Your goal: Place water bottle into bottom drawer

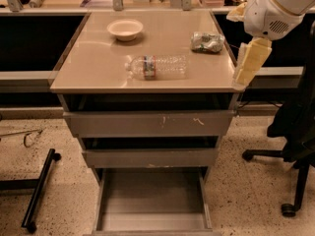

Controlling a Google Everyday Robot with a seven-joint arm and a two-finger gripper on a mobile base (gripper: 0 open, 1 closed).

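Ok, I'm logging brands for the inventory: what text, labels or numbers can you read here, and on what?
Water bottle, label band: red, white and blue print, too blurred to read.
Foil bag: print too blurred to read.
Gripper, at the table's right edge: no markings visible.
Nothing else shows any text.

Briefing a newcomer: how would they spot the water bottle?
On the beige cabinet top, near its front edge, the water bottle lies on its side. The hand hangs by the right edge. Unlike the bowl and foil bag behind, it is clear and ribbed.
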